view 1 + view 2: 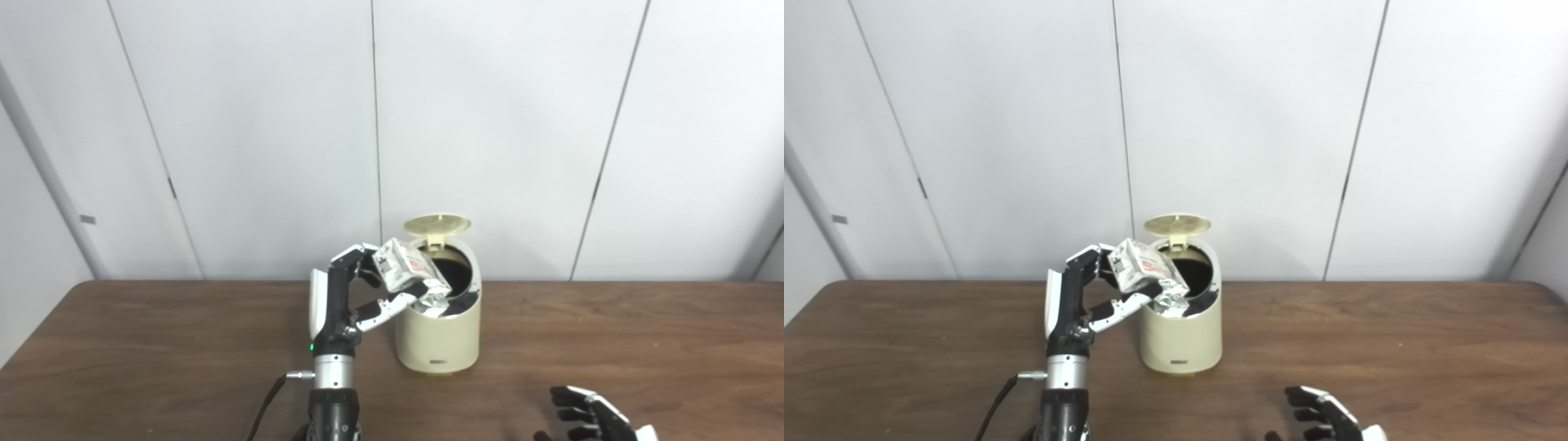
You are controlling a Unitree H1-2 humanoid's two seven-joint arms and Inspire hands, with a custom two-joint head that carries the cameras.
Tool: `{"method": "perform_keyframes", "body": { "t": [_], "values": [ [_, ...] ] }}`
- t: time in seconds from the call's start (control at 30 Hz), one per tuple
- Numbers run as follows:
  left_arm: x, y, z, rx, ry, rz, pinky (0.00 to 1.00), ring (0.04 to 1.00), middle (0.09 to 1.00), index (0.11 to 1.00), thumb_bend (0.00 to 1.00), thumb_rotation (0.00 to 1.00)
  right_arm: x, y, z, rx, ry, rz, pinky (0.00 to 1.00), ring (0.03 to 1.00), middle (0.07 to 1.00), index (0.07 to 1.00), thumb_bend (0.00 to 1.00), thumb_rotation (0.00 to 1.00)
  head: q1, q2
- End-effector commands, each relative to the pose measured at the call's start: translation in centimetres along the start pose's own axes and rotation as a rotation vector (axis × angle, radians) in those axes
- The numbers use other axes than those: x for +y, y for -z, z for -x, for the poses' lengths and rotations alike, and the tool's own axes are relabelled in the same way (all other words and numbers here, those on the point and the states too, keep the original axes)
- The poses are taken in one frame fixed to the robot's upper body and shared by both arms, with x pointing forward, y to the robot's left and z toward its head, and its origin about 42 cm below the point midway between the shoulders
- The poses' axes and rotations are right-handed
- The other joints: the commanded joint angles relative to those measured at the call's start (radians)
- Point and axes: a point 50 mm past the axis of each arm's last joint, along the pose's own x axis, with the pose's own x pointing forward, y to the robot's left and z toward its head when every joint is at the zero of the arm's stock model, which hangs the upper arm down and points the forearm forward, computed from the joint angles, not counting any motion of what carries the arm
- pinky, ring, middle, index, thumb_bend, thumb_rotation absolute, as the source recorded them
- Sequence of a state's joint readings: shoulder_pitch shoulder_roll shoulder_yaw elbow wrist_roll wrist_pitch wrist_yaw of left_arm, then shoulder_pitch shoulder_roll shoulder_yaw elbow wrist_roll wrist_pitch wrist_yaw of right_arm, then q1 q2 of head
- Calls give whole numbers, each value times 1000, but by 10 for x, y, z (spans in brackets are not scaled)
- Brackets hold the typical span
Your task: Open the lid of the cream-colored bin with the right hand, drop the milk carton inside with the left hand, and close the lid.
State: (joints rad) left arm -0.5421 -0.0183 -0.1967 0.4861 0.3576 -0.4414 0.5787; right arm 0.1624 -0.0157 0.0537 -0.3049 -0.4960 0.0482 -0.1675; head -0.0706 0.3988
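— What is your left hand (pixel 343 300) doing?

— It is raised off the brown wooden counter (pixel 612 343), fingers above and thumb below clamped on the crumpled white milk carton (pixel 407 269). The carton lies tilted, its crushed end poking over the rim just beyond my fingertips, partly above the dark mouth of the cream-coloured round plastic bin (pixel 438 340).

— Can you read anything on the carton?

— There is black printing on the face nearest my hand and a red patch on its upper side, but the letters are too small and blurred to make out. The bin has a small dark label low on its front wall, equally unreadable.

— And the lid?

— The cream round flip lid (pixel 437 224) stands up, hinged at the far side of the bin, beyond the carton.

— Where is your right hand (pixel 591 416)?

— Low by the near edge of the counter, well apart from the bin, grasping nothing, its dark fingers loosely curled and spread.
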Motion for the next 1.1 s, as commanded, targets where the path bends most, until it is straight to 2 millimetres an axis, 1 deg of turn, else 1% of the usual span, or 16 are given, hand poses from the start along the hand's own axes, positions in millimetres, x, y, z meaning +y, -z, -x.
{"method": "perform_keyframes", "body": {
  "t": [0.0, 0.2, 0.33, 0.47, 0.53, 0.57, 0.7, 0.77, 0.87, 0.97, 1.07],
  "values": [
    [-3, -15, -22, -97, -11, 2, 353, 447, 499, 469, 503, 0, 1, -9, 6, -20, 22, -31, 553, 665, 696, 693, 295, 174, 0, 1],
    [-8, -7, -27, -99, -9, -56, 357, 451, 493, 469, 504, 0, 3, -12, 8, -25, 15, -17, 541, 655, 691, 693, 295, 171, -6, 1],
    [-11, -3, -32, -90, -16, -78, 372, 456, 485, 473, 504, 0, 4, -12, 9, -29, 15, -16, 502, 631, 688, 692, 300, 143, -9, 1],
    [-14, -1, -36, -106, -26, -116, 379, 457, 484, 473, 504, 0, 4, -12, 9, -30, 12, -20, 516, 644, 689, 693, 306, 125, -10, 2],
    [-15, -1, -38, -117, -27, -133, 376, 457, 485, 471, 504, 0, 5, -12, 10, -28, 13, -25, 520, 649, 691, 693, 312, 100, -11, 3],
    [-16, -2, -38, -127, -28, -144, 369, 456, 486, 471, 504, 0, 5, -12, 10, -28, 13, -25, 506, 637, 691, 694, 315, 96, -12, 3],
    [-20, -3, -39, -146, -32, -164, 357, 454, 487, 470, 504, 0, 6, -11, 10, -31, 12, -21, 503, 636, 690, 692, 316, 113, -15, 3],
    [-21, -3, -38, -148, -34, -166, 351, 452, 488, 471, 505, 0, 6, -11, 10, -33, 11, -20, 521, 649, 692, 691, 314, 131, -16, 4],
    [-22, -3, -38, -143, -35, -166, 351, 453, 488, 470, 505, 0, 6, -13, 11, -25, 9, -22, 480, 616, 689, 693, 316, 141, -16, 5],
    [-23, -2, -38, -144, -31, -173, 349, 447, 488, 474, 505, 0, 6, -13, 11, -22, 4, -27, 479, 618, 700, 700, 318, 147, -17, 5],
    [-24, -2, -38, -142, -30, -177, 351, 449, 487, 474, 505, 0, 6, -13, 11, -26, 3, -25, 461, 607, 699, 700, 318, 126, -16, 5]
  ]
}}
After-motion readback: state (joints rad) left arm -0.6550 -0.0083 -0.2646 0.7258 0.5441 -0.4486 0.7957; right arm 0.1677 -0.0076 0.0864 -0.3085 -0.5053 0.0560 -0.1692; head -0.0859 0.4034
